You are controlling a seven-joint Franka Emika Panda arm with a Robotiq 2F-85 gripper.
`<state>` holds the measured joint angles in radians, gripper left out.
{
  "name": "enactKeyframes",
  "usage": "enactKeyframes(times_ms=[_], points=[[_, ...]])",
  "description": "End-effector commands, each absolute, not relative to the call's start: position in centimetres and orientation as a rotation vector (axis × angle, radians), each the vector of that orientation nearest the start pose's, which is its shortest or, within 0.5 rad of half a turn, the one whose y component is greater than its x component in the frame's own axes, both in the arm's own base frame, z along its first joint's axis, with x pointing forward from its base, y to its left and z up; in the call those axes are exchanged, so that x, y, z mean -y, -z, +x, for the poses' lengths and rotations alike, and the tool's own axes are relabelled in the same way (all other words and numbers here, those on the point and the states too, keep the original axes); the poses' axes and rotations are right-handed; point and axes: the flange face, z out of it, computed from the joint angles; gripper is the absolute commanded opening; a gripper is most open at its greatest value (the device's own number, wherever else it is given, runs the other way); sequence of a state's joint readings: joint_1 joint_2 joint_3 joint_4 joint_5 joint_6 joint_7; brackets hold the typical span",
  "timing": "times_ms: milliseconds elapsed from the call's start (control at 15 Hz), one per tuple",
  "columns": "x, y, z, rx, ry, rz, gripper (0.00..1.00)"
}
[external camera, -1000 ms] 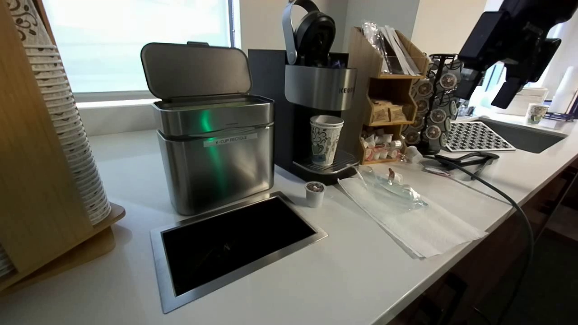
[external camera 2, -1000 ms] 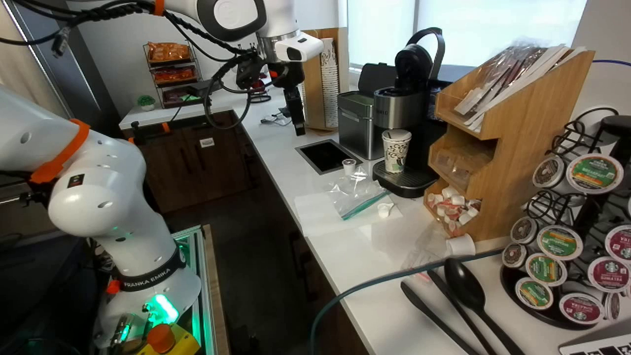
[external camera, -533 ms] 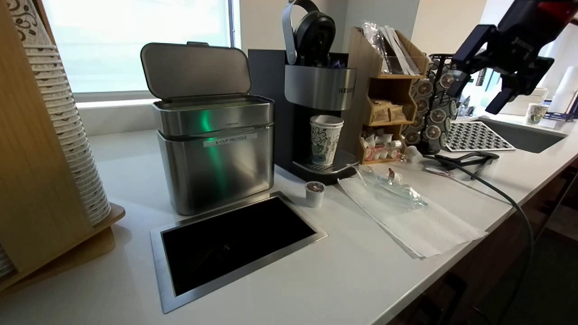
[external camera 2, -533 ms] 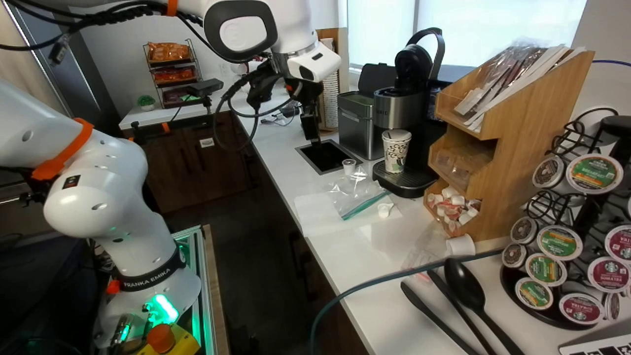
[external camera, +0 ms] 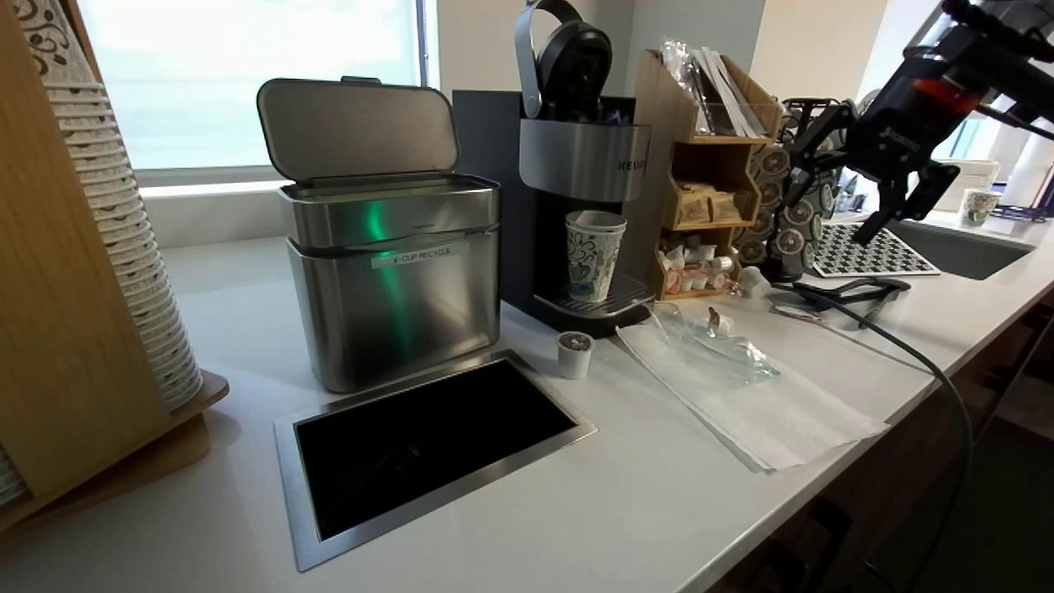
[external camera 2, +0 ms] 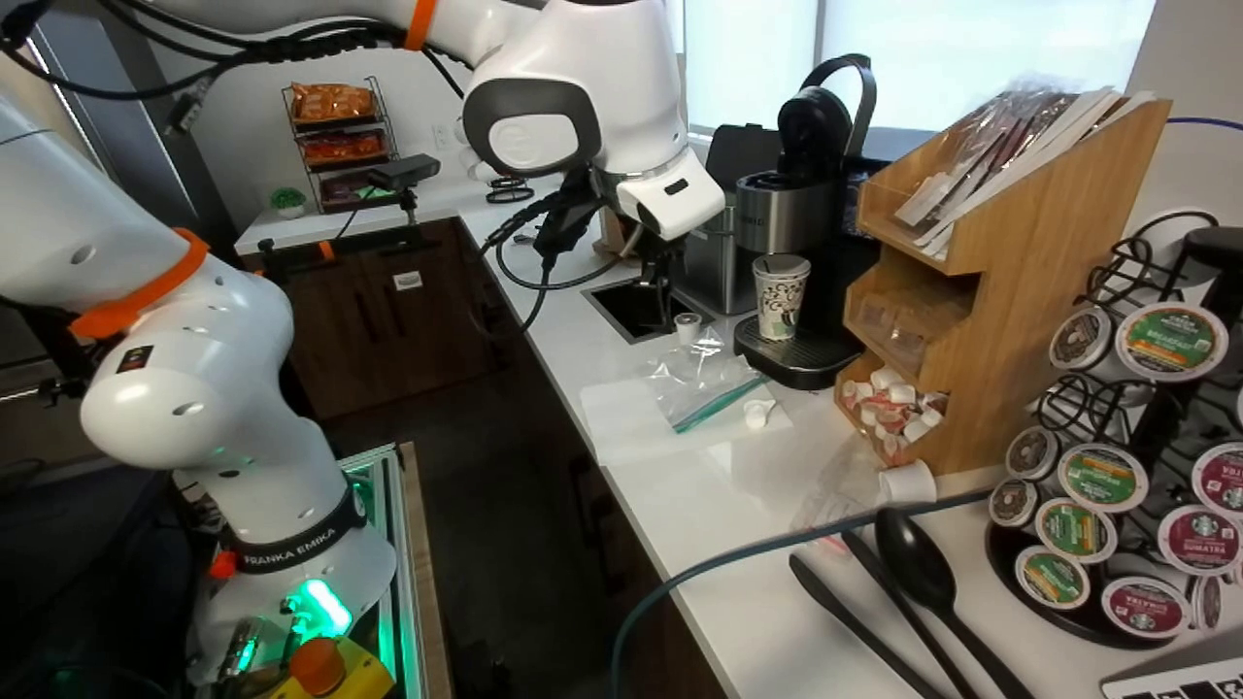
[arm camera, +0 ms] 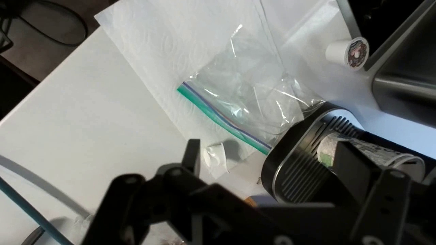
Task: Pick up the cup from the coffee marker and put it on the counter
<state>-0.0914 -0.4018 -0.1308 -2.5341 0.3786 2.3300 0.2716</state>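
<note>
The cup (external camera: 593,255) is a white paper cup with a leafy print, upright on the drip tray of the black and silver coffee machine (external camera: 568,161). Both also show in an exterior view, the cup (external camera 2: 780,296) left of the machine's black column and the coffee machine (external camera 2: 772,209) behind. My gripper (external camera: 827,214) is open and empty, tilted, above the counter (external camera: 642,494) and apart from the cup. In the wrist view the gripper's fingers (arm camera: 352,170) stand wide apart; one overlaps part of the cup (arm camera: 378,151), whose base rests on the tray.
A steel bin (external camera: 395,280) with raised lid stands beside the machine, behind the dark inset (external camera: 436,445). A coffee pod (external camera: 574,354), paper towel (external camera: 766,420) and plastic bag (external camera 2: 704,374) lie in front. A wooden organizer (external camera 2: 1029,252) stands on the machine's other side. A cable (external camera 2: 777,539) crosses the counter.
My gripper has come down and moved across the counter towards the coffee machine, tilting as it goes. It stays open. The cup and the coffee machine have not moved.
</note>
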Motion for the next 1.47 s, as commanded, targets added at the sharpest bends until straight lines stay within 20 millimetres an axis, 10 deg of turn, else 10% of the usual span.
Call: enactKeyframes(times_ms=[0, 1067, 1400], points=[[8.9, -43.7, 42.0, -0.981, 0.254, -2.596, 1.0], [5.7, -39.7, 45.0, -1.306, 0.549, -2.199, 1.0], [-2.0, -38.8, 43.0, -1.413, 0.739, -2.051, 1.0]])
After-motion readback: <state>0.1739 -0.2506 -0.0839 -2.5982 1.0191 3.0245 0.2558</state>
